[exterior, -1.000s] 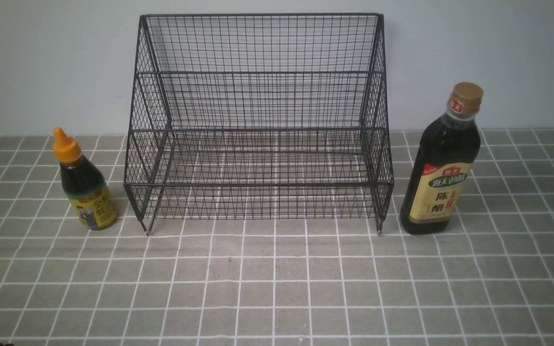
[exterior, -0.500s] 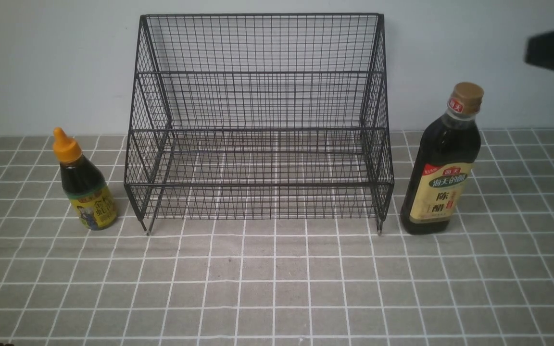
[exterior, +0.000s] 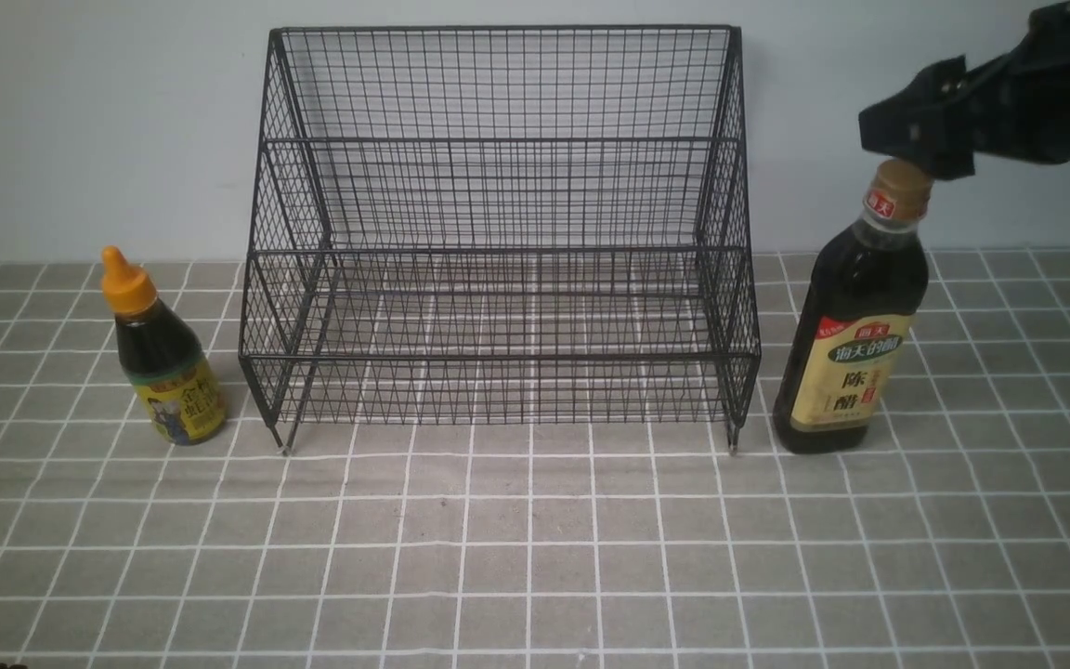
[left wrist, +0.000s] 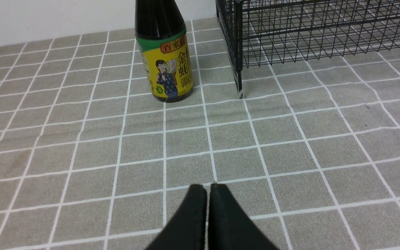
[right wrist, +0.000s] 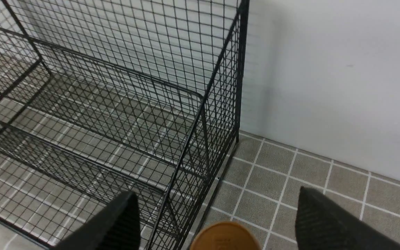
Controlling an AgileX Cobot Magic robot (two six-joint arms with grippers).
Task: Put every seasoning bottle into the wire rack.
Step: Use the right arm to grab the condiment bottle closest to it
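Observation:
The black wire rack [exterior: 498, 232] stands empty at the middle back. To its left stands the short seasoning bottle [exterior: 163, 362], with an orange nozzle and a yellow label. The tall seasoning bottle [exterior: 855, 344], with a brown-gold cap, stands upright to the rack's right. My right gripper [exterior: 911, 144] hovers open just above that cap. In the right wrist view the cap [right wrist: 225, 238] sits below the wide gap of the right gripper [right wrist: 215, 191], beside the rack [right wrist: 116, 104]. My left gripper [left wrist: 207, 187] is shut and empty over the cloth, well short of the short bottle [left wrist: 165, 66].
A grey cloth with a white grid [exterior: 535, 539] covers the table. A pale wall [exterior: 80, 121] rises right behind the rack. The rack's front leg [left wrist: 240, 91] stands close to the right of the short bottle.
My right arm has come into the front view from the upper right and moved left until its gripper hangs above the tall bottle's cap. Both bottles and the rack stay put.

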